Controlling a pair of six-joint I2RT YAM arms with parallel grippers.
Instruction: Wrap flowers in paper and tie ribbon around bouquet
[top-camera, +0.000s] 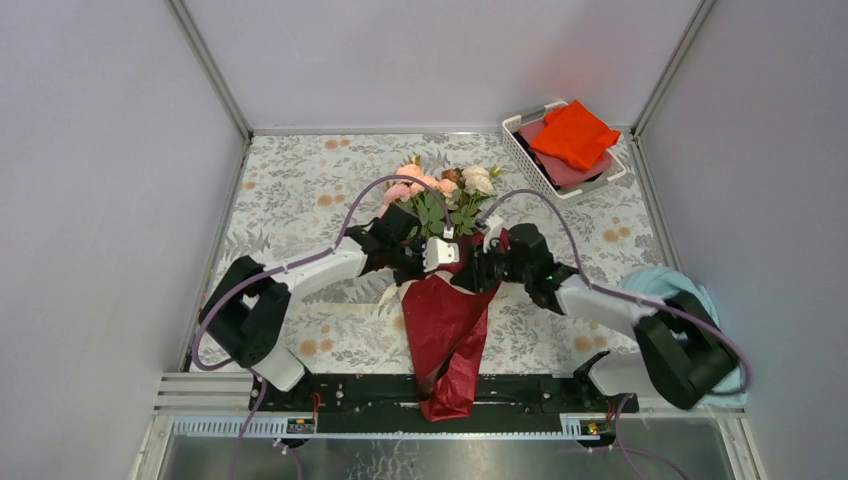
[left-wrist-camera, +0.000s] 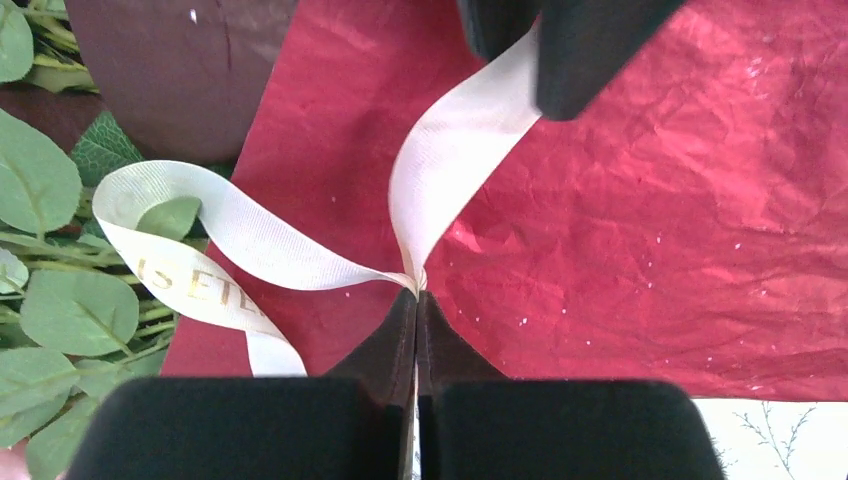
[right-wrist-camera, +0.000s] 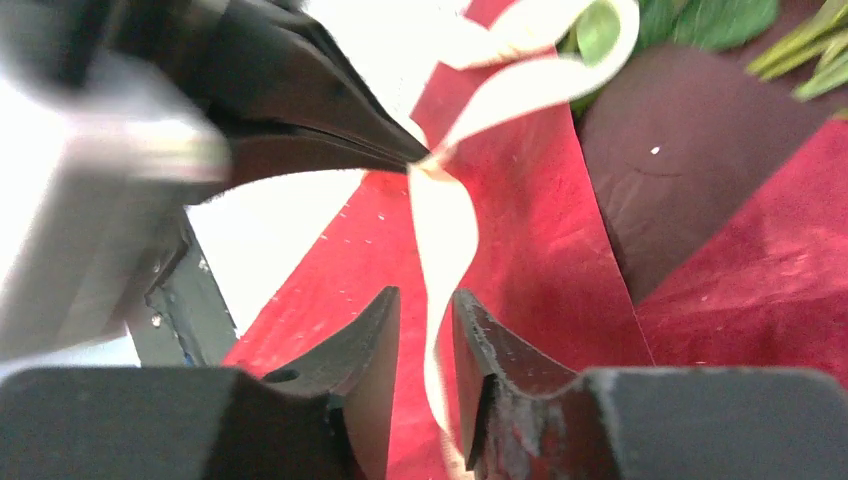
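The bouquet lies mid-table, its pink and cream flowers (top-camera: 440, 185) pointing away and the dark red paper (top-camera: 445, 330) tapering toward the near edge. Both grippers meet over the cone's neck. My left gripper (left-wrist-camera: 417, 292) is shut on the cream ribbon (left-wrist-camera: 440, 160), pinching it at its fingertips where two strands meet; one strand loops left over the green leaves (left-wrist-camera: 40, 180). My right gripper (right-wrist-camera: 425, 305) stands open a little, and the ribbon (right-wrist-camera: 445, 230) hangs loosely through the gap between its fingers, above the paper (right-wrist-camera: 520, 260).
A white basket (top-camera: 520, 150) at the back right holds an orange cloth (top-camera: 572, 135) on a dull pink one. A light blue cloth (top-camera: 665, 282) lies by the right arm's base. The paper's tail overhangs the black rail (top-camera: 340, 395) at the near edge.
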